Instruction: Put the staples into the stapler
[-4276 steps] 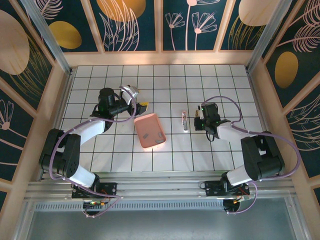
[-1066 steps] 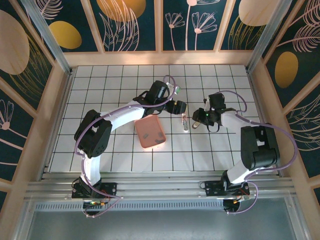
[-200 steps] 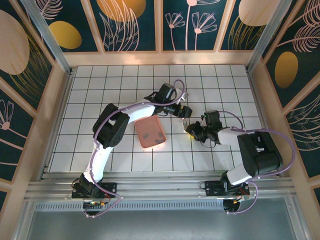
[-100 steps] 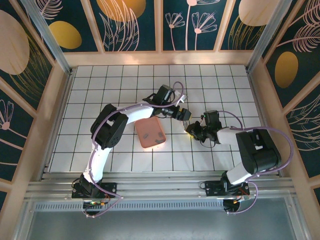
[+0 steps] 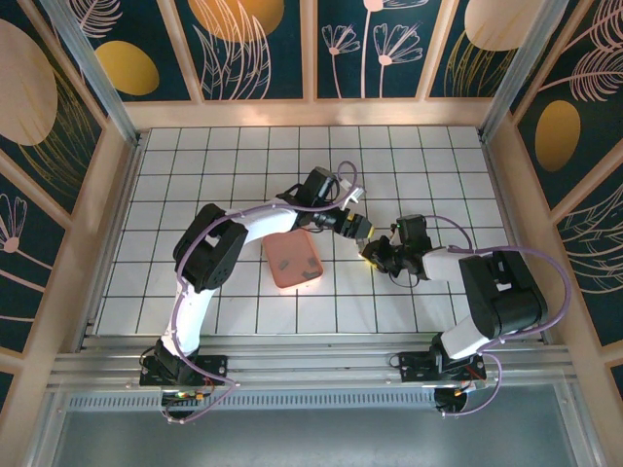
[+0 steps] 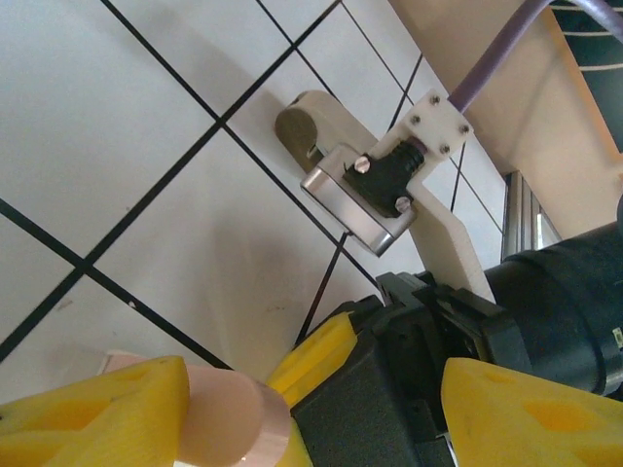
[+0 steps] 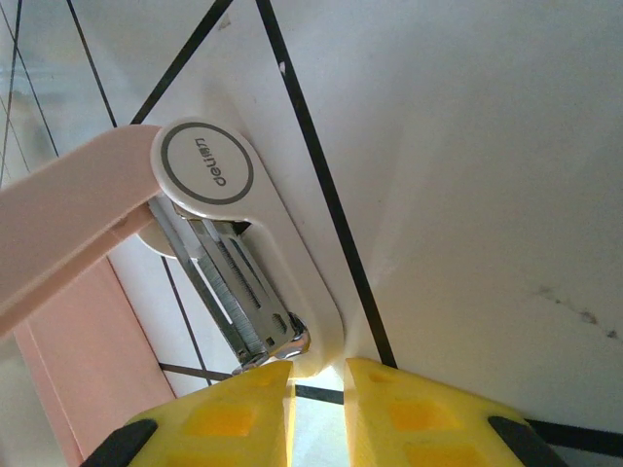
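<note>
In the overhead view's centre, the right end effector [image 7: 318, 377] clamps the tip of the open stapler [image 7: 234, 282] on the counter [image 7: 467, 146], while the left end effector [image 6: 311, 413], spread wide, props its pink lid [image 6: 229, 423] on one finger, so it could slip and snap down.

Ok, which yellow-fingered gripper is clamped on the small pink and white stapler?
The right gripper, pinching the stapler's white base; the left gripper stands wide open.

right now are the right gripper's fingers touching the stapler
Touching. In the right wrist view the right gripper's fingers pinch the white end of the stapler, no gap showing.
</note>
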{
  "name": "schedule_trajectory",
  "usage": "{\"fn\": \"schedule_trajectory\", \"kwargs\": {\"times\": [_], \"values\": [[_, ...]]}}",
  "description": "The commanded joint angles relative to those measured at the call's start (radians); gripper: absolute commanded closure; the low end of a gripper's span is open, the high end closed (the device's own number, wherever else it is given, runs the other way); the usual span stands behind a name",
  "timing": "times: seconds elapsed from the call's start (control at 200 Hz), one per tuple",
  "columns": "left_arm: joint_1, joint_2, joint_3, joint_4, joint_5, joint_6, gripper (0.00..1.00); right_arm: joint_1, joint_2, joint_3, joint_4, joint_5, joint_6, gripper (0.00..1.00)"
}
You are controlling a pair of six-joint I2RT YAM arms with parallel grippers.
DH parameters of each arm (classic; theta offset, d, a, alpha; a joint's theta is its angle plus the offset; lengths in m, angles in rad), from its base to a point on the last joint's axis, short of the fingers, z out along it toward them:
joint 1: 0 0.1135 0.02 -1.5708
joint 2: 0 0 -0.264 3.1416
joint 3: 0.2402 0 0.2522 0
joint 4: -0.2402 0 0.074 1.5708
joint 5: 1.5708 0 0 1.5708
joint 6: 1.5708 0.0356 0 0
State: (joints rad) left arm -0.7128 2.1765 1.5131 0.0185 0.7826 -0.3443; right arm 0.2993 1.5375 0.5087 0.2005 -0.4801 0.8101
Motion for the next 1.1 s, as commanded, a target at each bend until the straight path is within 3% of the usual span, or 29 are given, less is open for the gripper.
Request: {"fn": "schedule_trajectory", "kwargs": {"times": [0.0, 0.315, 0.651, 0.816, 1.096], "values": [[-0.012, -0.035, -0.024, -0.006, 0.033, 0.025, 0.31, 0.004, 0.029, -0.012, -0.001, 0.066, -0.031, 0.78], [-0.026, -0.048, -0.070, -0.019, -0.014, 0.031, 0.31, 0.000, -0.017, -0.035, -0.010, 0.067, -0.033, 0.76], [-0.021, -0.093, -0.096, 0.032, -0.104, -0.022, 0.28, -0.012, -0.225, -0.042, -0.135, 0.078, -0.075, 0.64], [-0.002, -0.139, -0.128, 0.112, -0.161, -0.096, 0.25, -0.026, -0.309, -0.037, -0.180, 0.089, -0.074, 0.63], [0.047, -0.216, -0.202, 0.154, -0.235, -0.146, 0.24, -0.041, -0.249, 0.051, -0.168, 0.016, -0.067, 0.57]]}}
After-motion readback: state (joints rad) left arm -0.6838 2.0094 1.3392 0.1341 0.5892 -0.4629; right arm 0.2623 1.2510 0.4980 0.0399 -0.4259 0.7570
